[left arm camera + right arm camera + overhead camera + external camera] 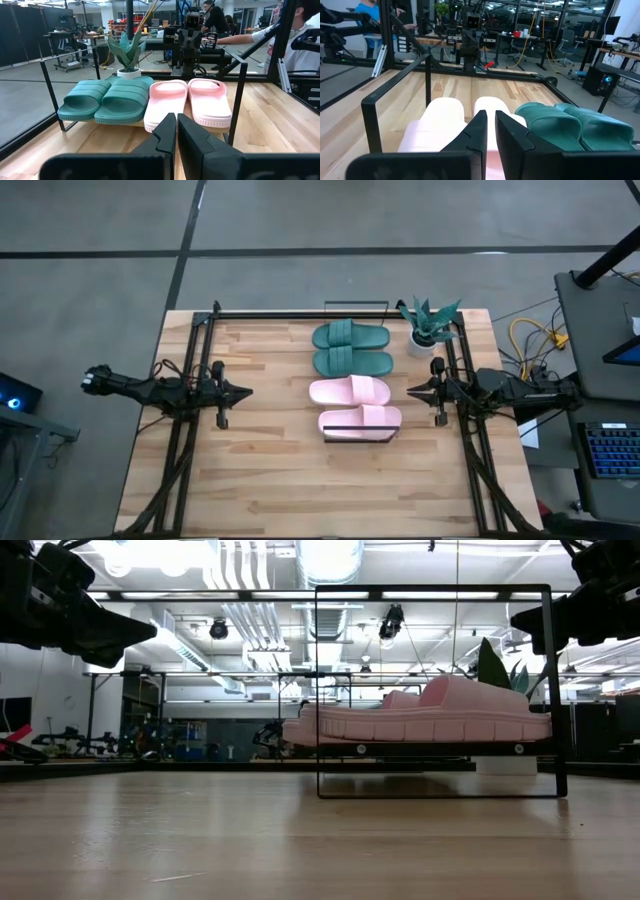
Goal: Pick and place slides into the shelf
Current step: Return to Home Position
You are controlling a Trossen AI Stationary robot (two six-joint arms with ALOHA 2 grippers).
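High view, lower centre: two pink slides (348,391) lie on the shelf (239,95). Level with them, the left gripper (240,391) at centre-left and the right gripper (412,391) at centre-right are clenched on nothing. Beyond, two teal slides (352,363) complete the row. Farthest, upper right: a potted plant (428,325).

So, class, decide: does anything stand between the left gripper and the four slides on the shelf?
Nothing visible: only bare tabletop lies between the left gripper and the slides on the shelf; the right gripper waits opposite.
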